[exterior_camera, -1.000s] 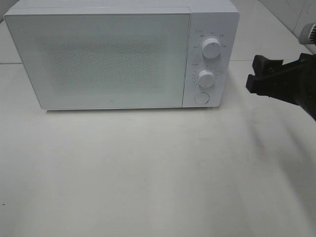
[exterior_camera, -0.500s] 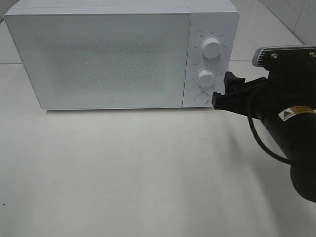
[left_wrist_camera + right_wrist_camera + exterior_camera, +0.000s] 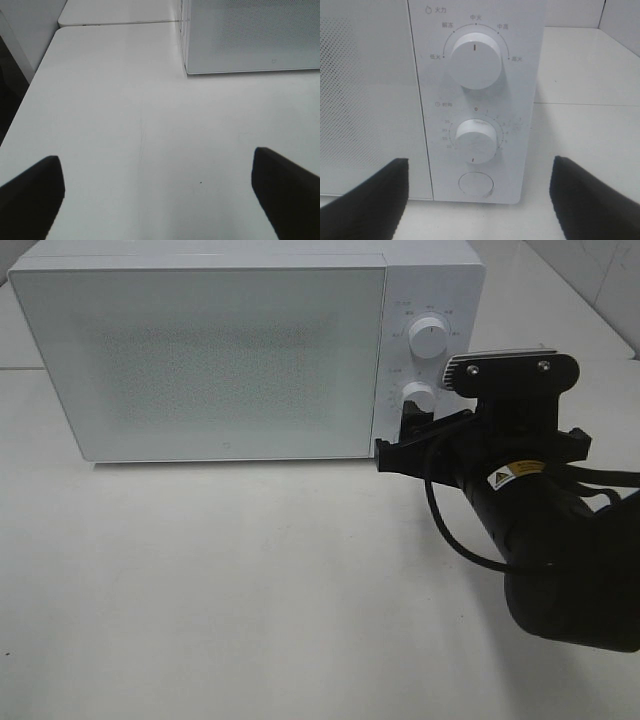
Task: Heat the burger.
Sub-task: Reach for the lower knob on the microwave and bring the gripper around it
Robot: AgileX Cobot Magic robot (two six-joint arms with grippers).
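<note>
Right claw hung wide open, empty, squared up to the microwave's timer knob. Burger was nowhere in sight, likely behind the shut door. Best centre both fingers on it before twisting.

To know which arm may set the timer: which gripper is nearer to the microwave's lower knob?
Right. The right gripper is open in front of the lower knob. The left gripper is over the table, back from the microwave's door-side corner.
</note>
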